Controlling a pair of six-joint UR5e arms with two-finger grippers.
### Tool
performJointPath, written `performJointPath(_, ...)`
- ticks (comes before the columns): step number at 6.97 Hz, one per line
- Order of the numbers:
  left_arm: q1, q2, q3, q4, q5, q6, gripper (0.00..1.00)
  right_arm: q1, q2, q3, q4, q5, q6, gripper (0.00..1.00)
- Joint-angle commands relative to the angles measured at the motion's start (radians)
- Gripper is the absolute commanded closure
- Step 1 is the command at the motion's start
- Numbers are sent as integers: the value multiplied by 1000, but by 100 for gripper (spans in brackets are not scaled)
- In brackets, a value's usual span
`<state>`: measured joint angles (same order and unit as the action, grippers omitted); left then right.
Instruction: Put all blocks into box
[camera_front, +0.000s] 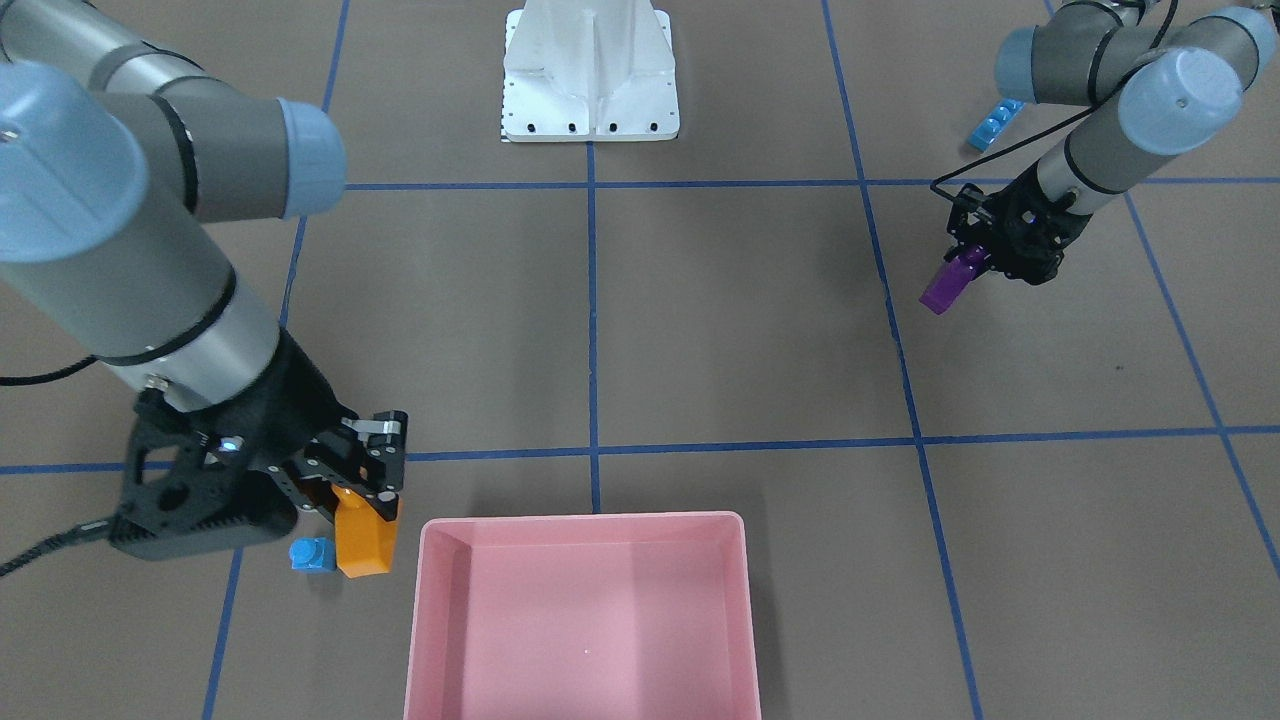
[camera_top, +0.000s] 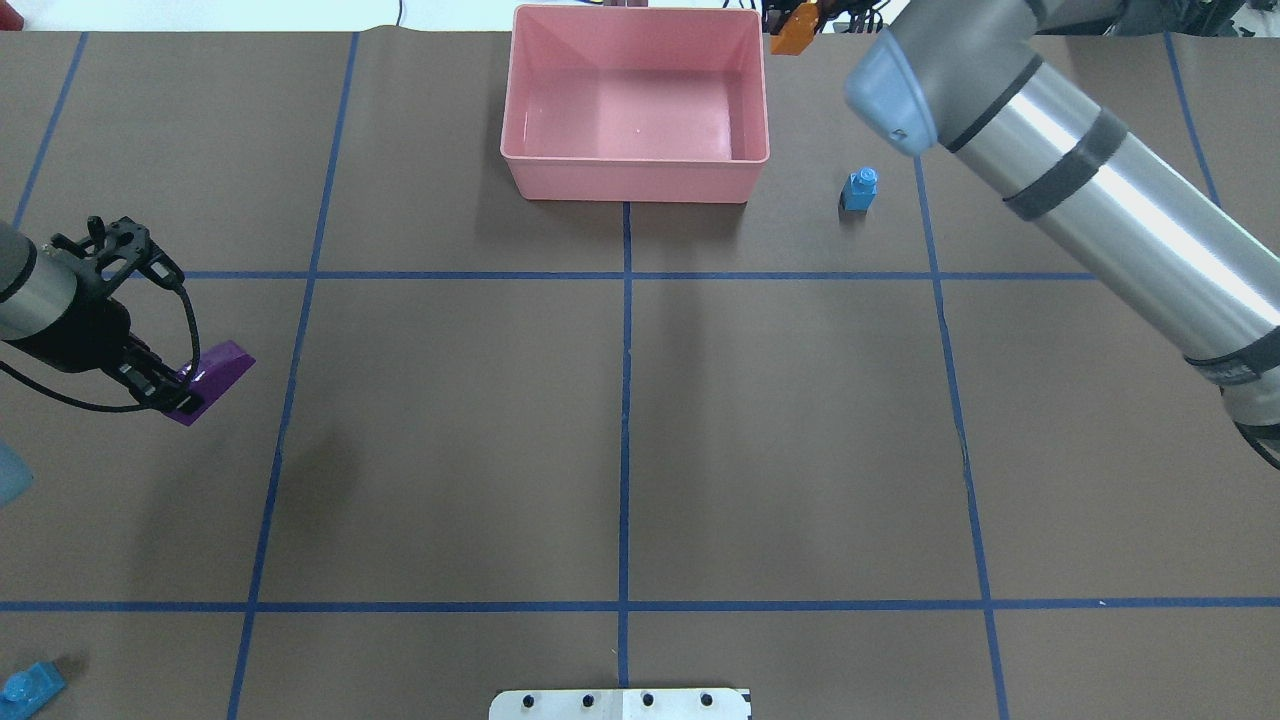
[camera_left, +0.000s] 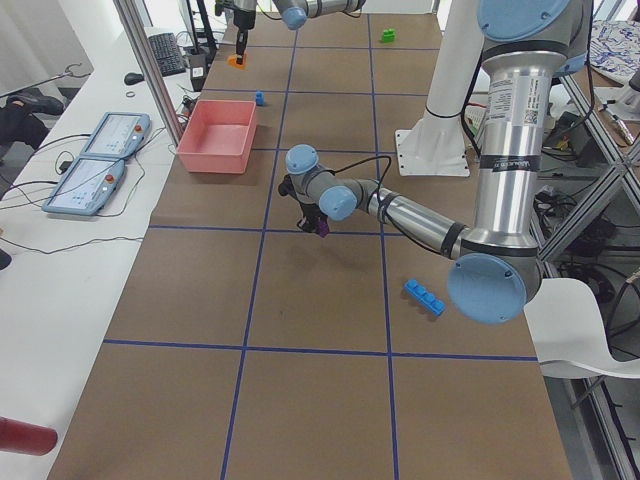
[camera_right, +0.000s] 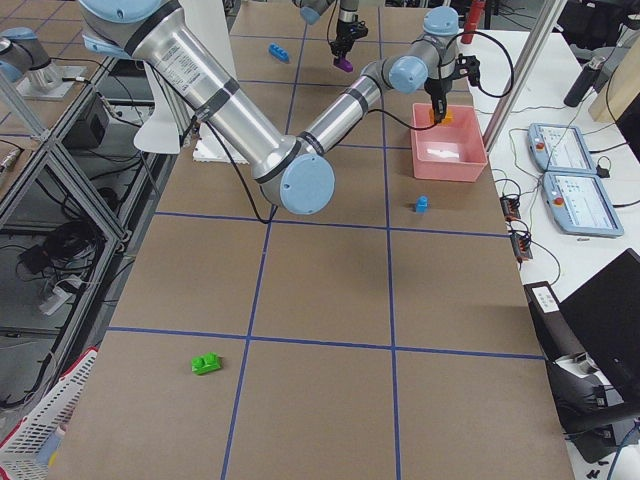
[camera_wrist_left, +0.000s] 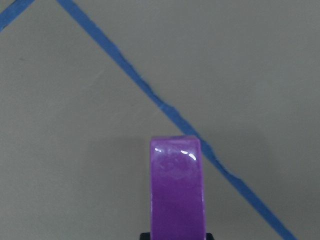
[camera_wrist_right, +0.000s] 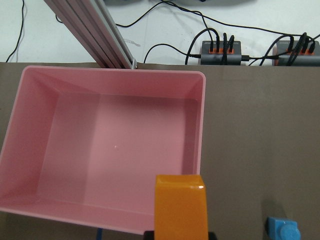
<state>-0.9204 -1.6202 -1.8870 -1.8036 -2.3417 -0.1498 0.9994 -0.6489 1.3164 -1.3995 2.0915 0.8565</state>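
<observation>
My right gripper is shut on the orange sloped brick and holds it in the air just beside the pink box. The wrist view shows the orange brick at the box's near wall. The tiny blue brick stands on the table beside it. My left gripper is shut on the long purple brick and holds it above the table, far from the box. The long blue brick lies near the robot's left. The green brick lies far out on the robot's right.
The white pedestal base stands at the robot's side of the table. Blue tape lines divide the brown tabletop. Tablets and cables lie on the white bench beyond the box. A metal post stands behind the box.
</observation>
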Motion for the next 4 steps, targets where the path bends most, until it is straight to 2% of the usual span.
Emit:
performJointPath(1, -63, -39, -1, 18, -46, -5, 100, -71, 52, -194, 146, -114, 6, 100)
performJointPath(2, -84, -111, -3, 88, -47, -7, 100, -96, 64, -266, 204, -161, 12, 100)
performJointPath(3, -113, -204, -6, 171, -45, -34, 100, -117, 90, -387, 349, -189, 12, 100)
performJointPath(4, -135, -284, -4, 235, -45, -84, 100, -133, 130, -486, 432, -229, 16, 97)
